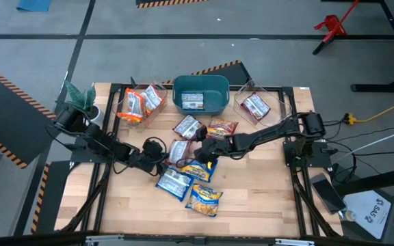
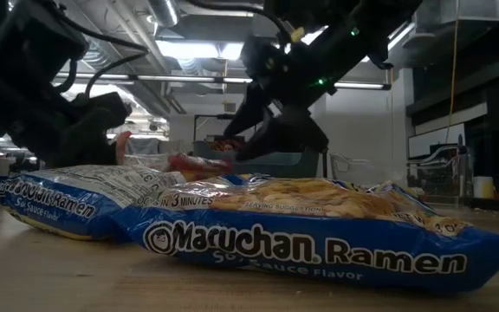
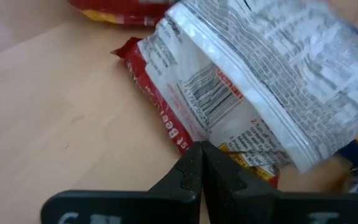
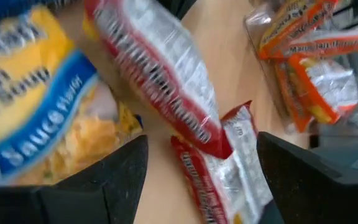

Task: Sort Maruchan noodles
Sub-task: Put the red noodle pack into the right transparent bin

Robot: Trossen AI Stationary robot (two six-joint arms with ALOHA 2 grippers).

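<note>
Several Maruchan noodle packets lie loose mid-table: a red-white one, a blue-yellow one, a blue-white one, a yellow one, and two farther back. My left gripper is shut, its tips at the edge of the red-white packet, which has its white back facing up. My right gripper is open and slants down over the pile. Its fingers stand on either side of two red-white packets. My left gripper has its shut fingertips at the red-white packet's long printed edge, coming in slanting down from the table's left. The packet lies flat on the table. I cannot tell whether the tips touch it.
A teal bin with one packet inside stands at the far middle. On either side of it is a clear container, the left one with orange packets and the right one with a red-white packet. Bare wood lies along the near edge.
</note>
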